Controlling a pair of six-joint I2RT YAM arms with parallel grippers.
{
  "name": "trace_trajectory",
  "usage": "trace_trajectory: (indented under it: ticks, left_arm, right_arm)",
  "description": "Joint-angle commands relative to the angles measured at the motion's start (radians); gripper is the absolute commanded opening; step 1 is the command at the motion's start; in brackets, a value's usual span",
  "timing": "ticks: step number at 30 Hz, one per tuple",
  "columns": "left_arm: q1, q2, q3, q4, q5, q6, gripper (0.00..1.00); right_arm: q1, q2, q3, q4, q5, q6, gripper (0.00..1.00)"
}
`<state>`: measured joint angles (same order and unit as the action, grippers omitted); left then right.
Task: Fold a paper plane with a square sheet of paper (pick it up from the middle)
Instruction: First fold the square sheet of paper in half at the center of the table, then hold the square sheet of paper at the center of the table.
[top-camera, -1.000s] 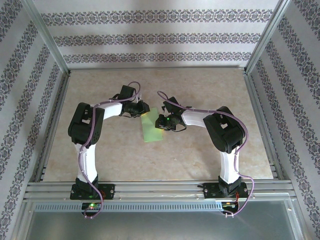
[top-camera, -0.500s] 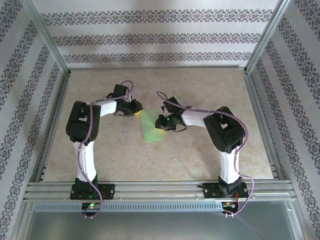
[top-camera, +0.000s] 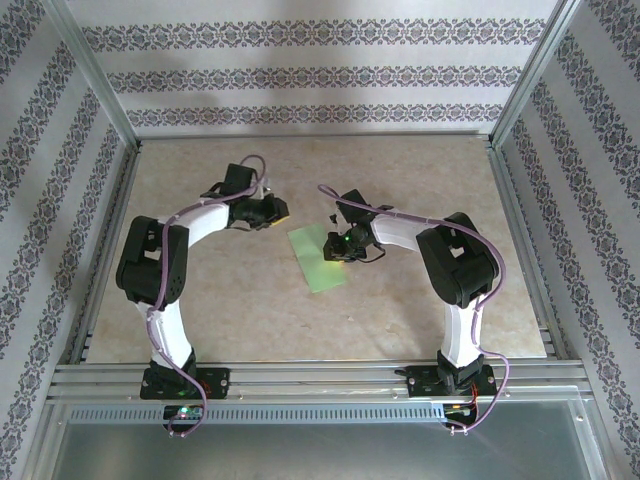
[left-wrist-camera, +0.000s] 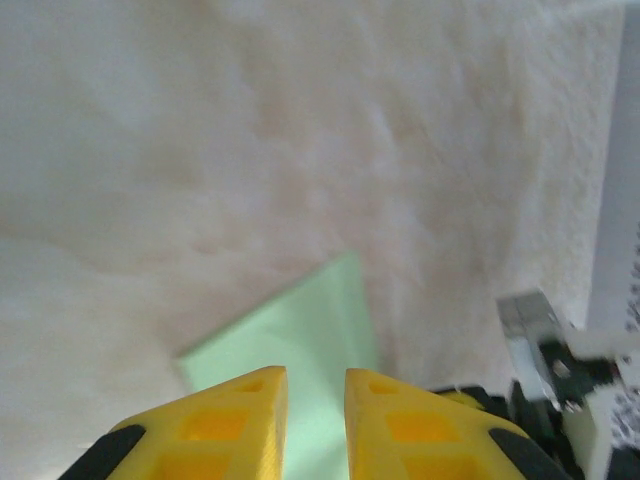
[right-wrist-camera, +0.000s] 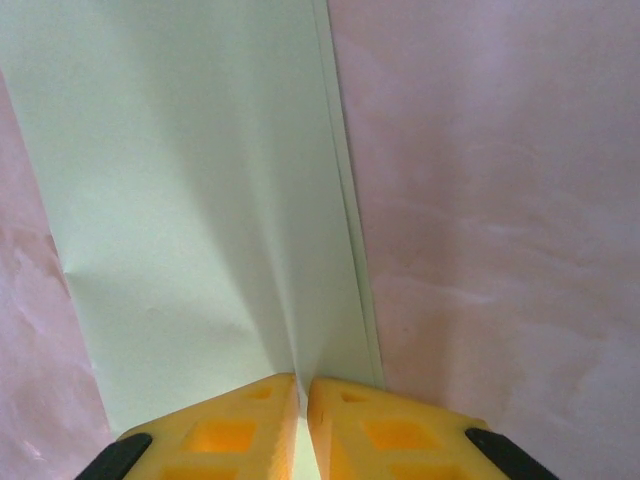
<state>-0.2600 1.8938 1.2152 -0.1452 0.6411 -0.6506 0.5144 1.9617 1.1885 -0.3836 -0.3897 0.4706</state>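
Observation:
The square sheet of paper (top-camera: 318, 262) lies on the table as a light green rectangle, folded over, with a doubled long edge in the right wrist view (right-wrist-camera: 180, 200). My right gripper (top-camera: 336, 250) sits on its far right part. Its yellow fingertips (right-wrist-camera: 303, 382) are shut on a thin raised ridge of the paper. My left gripper (top-camera: 278, 212) hovers up and left of the sheet, off it. Its fingers (left-wrist-camera: 316, 375) stand slightly apart with nothing between them. The paper's corner (left-wrist-camera: 300, 340) shows on the table beyond them.
The beige table top (top-camera: 420, 180) is bounded by aluminium rails (top-camera: 320, 378) at the near edge and metal posts with patterned walls (top-camera: 320, 75) on the other three sides. Both arms arch inward over the table's middle.
My left gripper has pulled back up and left, off the sheet. The paper has turned and shifted a little right and nearer, with my right gripper still on it.

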Motion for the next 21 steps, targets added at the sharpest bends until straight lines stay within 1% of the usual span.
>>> trace_trajectory:
  ticks: [1,3,6,14,18,21]
  left_arm:
    - [-0.066,0.037,-0.025,0.012,0.035,-0.045,0.21]
    - [-0.082,0.057,-0.025,0.008,0.021,-0.047,0.2]
    - [-0.082,0.068,-0.042,-0.001,0.004,-0.046,0.17]
    - [-0.082,0.092,-0.057,-0.021,-0.052,-0.039,0.16]
    - [-0.083,0.112,-0.055,-0.047,-0.077,-0.034,0.14]
    - [-0.082,0.117,-0.059,-0.05,-0.082,-0.031,0.14]
  right_arm:
    - [-0.014,0.06,-0.041,-0.196,0.098,-0.041,0.22]
    - [-0.016,0.053,-0.035,-0.185,0.078,-0.038,0.22]
    - [-0.015,0.035,-0.027,-0.173,0.052,-0.028,0.22]
    - [-0.014,0.01,-0.002,-0.156,-0.008,-0.019,0.23]
    - [-0.006,-0.071,0.019,-0.131,-0.07,0.021,0.23]
    - [0.015,-0.134,0.021,-0.094,-0.085,0.061,0.24]
